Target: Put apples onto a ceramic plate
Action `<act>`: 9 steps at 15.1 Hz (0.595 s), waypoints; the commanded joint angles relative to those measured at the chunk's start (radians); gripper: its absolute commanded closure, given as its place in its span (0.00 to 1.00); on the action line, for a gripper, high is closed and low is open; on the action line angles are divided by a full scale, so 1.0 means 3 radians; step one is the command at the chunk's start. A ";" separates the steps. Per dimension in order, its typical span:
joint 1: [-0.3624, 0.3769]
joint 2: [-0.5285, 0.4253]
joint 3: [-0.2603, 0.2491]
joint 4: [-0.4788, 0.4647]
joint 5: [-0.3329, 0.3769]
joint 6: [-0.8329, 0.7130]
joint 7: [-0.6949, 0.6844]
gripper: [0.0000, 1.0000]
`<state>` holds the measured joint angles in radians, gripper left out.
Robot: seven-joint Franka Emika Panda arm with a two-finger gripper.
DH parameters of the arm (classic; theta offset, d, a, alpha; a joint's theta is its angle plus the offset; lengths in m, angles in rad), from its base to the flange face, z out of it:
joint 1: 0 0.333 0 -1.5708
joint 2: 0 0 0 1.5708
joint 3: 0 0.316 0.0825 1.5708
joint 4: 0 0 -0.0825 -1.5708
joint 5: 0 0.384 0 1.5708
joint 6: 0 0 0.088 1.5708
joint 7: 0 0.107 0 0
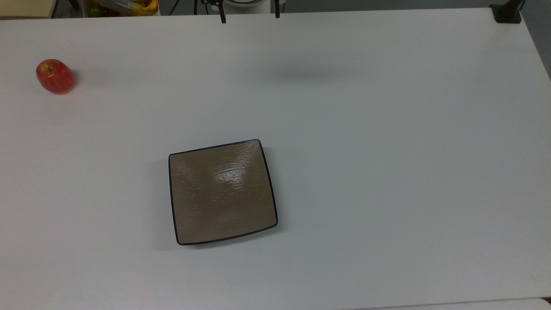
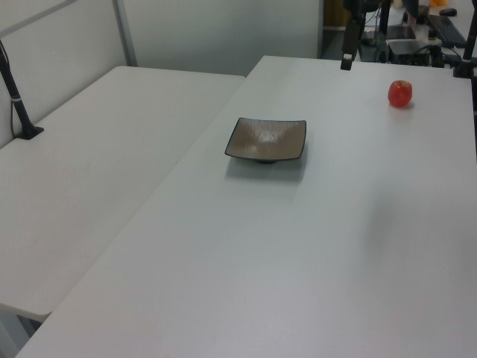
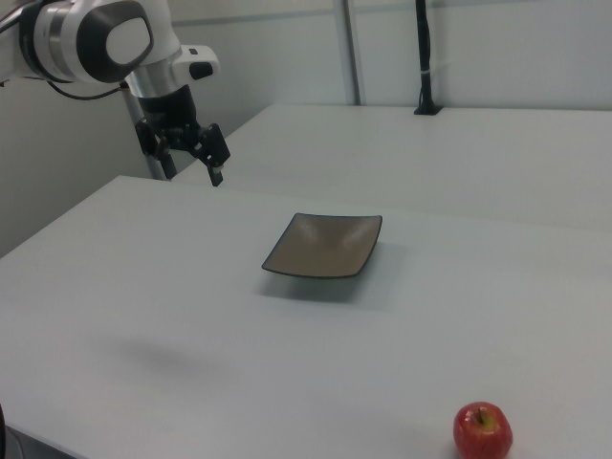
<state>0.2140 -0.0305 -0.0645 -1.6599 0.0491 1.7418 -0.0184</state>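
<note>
- The apple (image 1: 54, 76) sits bare on the white table (image 1: 387, 129), near the top view's left edge, well apart from the ceramic plate (image 1: 221, 191).
- The gripper (image 3: 191, 158) hangs above the table's far edge, fingers spread wide, holding nothing.
- Open tabletop lies between apple, plate and gripper.
- A black post (image 3: 423, 57) stands on the neighbouring table.

The ceramic plate (image 1: 222, 192) sat near the middle of the tabletop (image 1: 387, 150), a little toward the top view's left. The apple (image 1: 54, 76) lay well apart, by the top view's upper-left corner. The gripper (image 3: 191, 158) hung above the top view's upper edge.
</note>
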 commanded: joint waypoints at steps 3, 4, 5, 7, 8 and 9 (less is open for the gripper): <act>0.0008 -0.0103 -0.0025 -0.0076 0.0066 -0.0069 -0.0138 0.00; 0.0002 -0.0103 -0.0025 -0.0076 0.0066 -0.0074 -0.0178 0.00; 0.0002 -0.0118 -0.0025 -0.0086 0.0066 -0.0069 -0.0174 0.00; -0.0008 -0.0159 -0.0036 -0.0097 0.0061 -0.0084 -0.0194 0.00; -0.0038 -0.0169 -0.0051 -0.0091 0.0056 -0.0079 -0.0199 0.00; -0.0079 -0.0169 -0.0051 -0.0081 0.0026 -0.0079 -0.0199 0.00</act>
<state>0.2110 -0.0424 -0.0659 -1.6602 0.0491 1.7381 -0.0407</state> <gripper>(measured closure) 0.000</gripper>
